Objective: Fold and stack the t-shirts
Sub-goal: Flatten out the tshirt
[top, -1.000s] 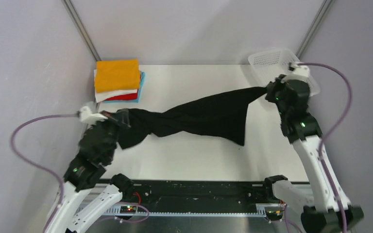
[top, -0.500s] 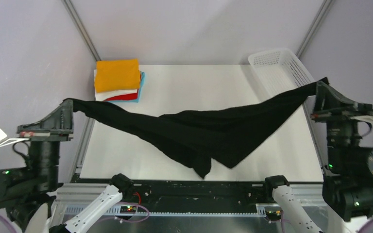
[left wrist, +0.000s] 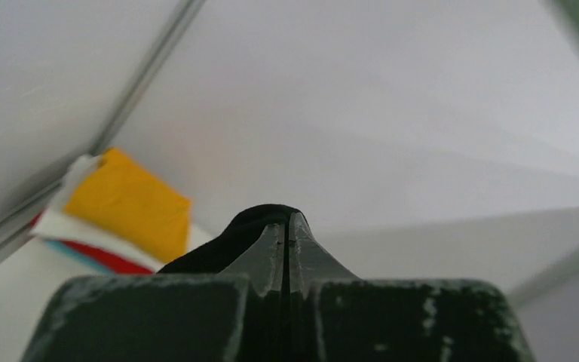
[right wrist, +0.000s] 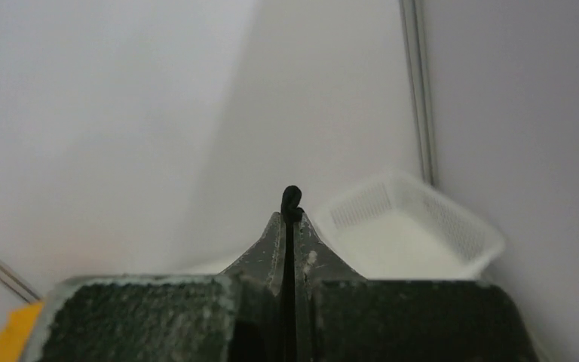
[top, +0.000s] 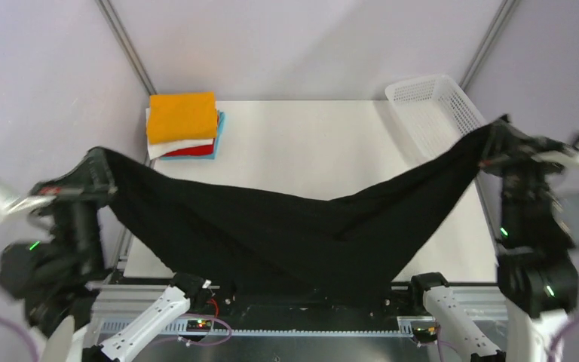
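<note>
Both ends are clamped: the left claw (left wrist: 286, 234) and right claw (right wrist: 290, 225) each pinch a corner of the black tee (top: 294, 234), slung between them over the bench (top: 309, 136). Half a second ago it was a taut band; now it hangs as a broad sheet, probably ready to lay flat. Its long axis runs left to right, and the middle sags toward the near edge.

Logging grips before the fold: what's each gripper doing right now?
Left gripper: closed on the black t-shirt.
Right gripper: closed on the same black t-shirt.
</note>
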You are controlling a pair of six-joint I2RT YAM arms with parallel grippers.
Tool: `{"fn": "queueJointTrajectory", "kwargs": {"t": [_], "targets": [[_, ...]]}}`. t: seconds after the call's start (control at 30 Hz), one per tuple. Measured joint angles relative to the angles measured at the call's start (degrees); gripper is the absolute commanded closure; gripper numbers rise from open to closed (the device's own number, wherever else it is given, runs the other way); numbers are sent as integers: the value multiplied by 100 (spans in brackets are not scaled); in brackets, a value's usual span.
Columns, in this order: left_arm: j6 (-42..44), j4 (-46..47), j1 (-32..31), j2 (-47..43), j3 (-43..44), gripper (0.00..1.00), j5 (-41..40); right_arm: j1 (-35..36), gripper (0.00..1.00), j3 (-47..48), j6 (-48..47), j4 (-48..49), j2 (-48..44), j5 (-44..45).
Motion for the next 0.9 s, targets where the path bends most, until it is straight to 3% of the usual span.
{"fn": "queueJointTrajectory", "kwargs": {"t": [0.13, 0.3, 0.43, 0.57, 0.63, 0.77, 0.9], "targets": [[-168, 254, 186, 986, -815, 100, -881, -42, 100, -1102, 247, 24, 817, 173], [-778, 365, 1113, 3298, -2114, 100, -238, -140, 98, -2643, 623, 306, 2826, -26], [-1084, 186, 1355, 5080, -2509, 100, 330, -142, 67, -2979, 833, 426, 4433, -334], [-1241, 153, 1399, 5910, -2498, 100, 695, -72, 6, -2968, 946, 575, 5093, -503], [-1307, 162, 1403, 6052, -2483, 100, 817, 4, 1, -2920, 962, 579, 5077, -507], [-1381, 186, 1403, 6120, -2465, 100, 975, 391, 1, -2791, 885, 538, 4699, -450], [-1423, 221, 1408, 6118, -2465, 100, 1016, 1226, 2, -2739, 903, 90, 3974, -372]]}}
